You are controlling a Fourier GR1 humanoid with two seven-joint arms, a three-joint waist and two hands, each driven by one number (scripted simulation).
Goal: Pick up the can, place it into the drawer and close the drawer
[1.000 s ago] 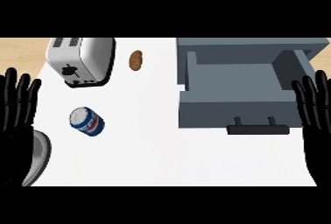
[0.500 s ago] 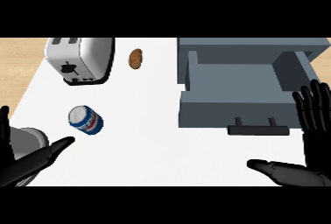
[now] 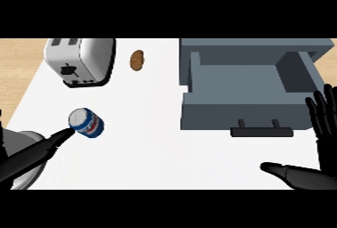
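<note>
Altogether one can (image 3: pixel 86 123), one open drawer (image 3: pixel 247 91), one toaster (image 3: pixel 80 61).

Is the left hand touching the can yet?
Cannot tell. In the head view a straight finger of the left hand ends right at the lower edge of the can, with no gap visible, but looking down from above hides any height difference.

Light was bright and even across the white desk (image 3: pixel 164 133), with no glare. Only faint, soft shadows lay beside the toaster (image 3: pixel 79 60) and under the open drawer (image 3: pixel 247 95). Nothing looked blurred or warped at the edges.
</note>
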